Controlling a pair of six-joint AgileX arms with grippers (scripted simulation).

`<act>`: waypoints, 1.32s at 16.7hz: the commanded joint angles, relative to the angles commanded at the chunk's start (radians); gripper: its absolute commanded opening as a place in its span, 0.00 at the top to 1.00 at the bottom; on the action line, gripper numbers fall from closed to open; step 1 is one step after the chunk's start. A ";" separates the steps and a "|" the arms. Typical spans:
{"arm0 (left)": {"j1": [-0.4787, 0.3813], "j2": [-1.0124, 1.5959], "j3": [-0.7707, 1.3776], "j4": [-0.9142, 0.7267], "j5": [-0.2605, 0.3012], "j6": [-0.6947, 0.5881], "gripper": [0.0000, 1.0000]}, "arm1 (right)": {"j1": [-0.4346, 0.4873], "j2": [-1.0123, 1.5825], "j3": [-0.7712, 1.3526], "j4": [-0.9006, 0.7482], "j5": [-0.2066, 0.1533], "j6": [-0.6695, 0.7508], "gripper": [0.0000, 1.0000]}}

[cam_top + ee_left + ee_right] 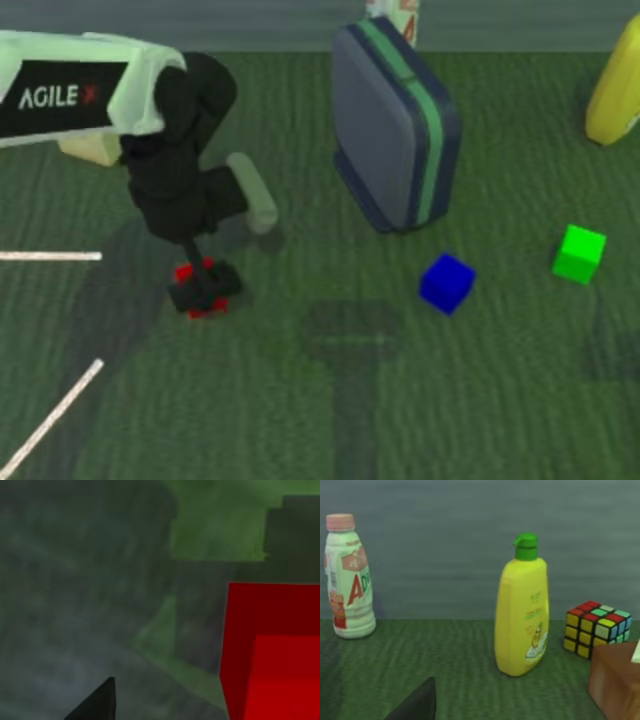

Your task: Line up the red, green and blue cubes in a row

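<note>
Straddling the red cube [203, 285] from above, the left pincer [203, 288] has its fingers spread either side

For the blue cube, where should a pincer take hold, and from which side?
Probably from straight above, closing on two opposite vertical faces of the blue cube. It sits flat on the table, turned at an angle to the table's edges, so the pincer should rotate to match. Open table surrounds it; the green cube stands well apart.

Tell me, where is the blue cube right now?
In the top view, the blue cube sits on the table's right half, just below the grey case, with the green cube to its right.
</note>
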State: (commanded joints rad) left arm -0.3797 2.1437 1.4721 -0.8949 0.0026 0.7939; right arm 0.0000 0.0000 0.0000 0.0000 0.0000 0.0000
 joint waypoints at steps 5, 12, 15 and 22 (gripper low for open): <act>-0.001 0.072 -0.074 0.142 0.001 0.001 0.00 | 0.000 0.000 0.000 0.000 0.000 0.000 0.00; -0.001 0.073 -0.074 0.143 0.001 0.001 0.30 | 0.000 0.000 0.000 0.000 0.000 0.000 0.00; -0.001 0.073 -0.074 0.143 0.001 0.001 0.53 | 0.000 0.000 0.000 0.000 0.000 0.000 0.00; -0.001 0.073 -0.074 0.143 0.001 0.001 1.00 | 0.000 0.000 0.000 0.000 0.000 0.000 0.00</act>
State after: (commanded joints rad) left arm -0.3803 2.2166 1.3977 -0.7518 0.0032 0.7951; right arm 0.0000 0.0000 0.0000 0.0000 0.0000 0.0000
